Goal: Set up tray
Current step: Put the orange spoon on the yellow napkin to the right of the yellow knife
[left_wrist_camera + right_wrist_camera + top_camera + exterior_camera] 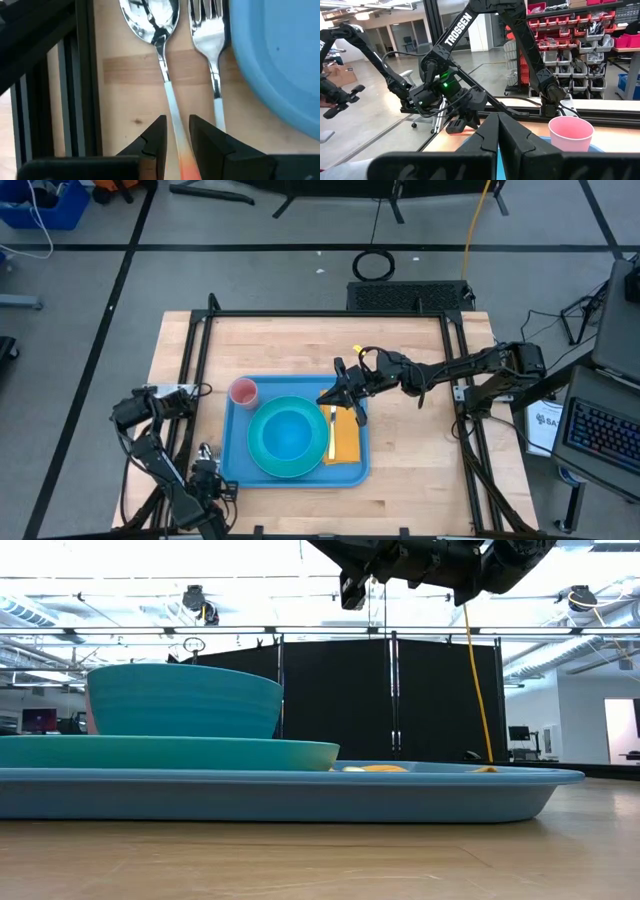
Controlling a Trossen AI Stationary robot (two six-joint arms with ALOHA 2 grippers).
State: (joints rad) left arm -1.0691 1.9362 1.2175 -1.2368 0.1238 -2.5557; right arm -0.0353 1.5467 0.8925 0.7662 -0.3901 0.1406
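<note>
High view: blue tray (pixel 232 460) sits low-centre on the wooden table (pixel 420 490). On it: cyan plate (pixel 262 465) with a teal bowl (pixel 286 434) stacked inside, pink cup (pixel 243 392) at the plate's 10 o'clock near the tray corner, orange napkin (pixel 346 442) at 3 o'clock of the plate, with a yellow-handled utensil (pixel 331 434) along its plate-side edge.

Right gripper (pixel 343 395) hangs above the tray's 1 o'clock corner, over the napkin's far end; right wrist view shows its fingers (pixel 487 135) pressed together, holding nothing.

Left gripper (pixel 207 476) is off the tray's 7 o'clock corner. Left wrist view: fingers (pixel 157 137) slightly apart, straddling a spoon (pixel 157 30) handle, fork (pixel 210 35) just beside it next to the tray rim; not clamped.
</note>
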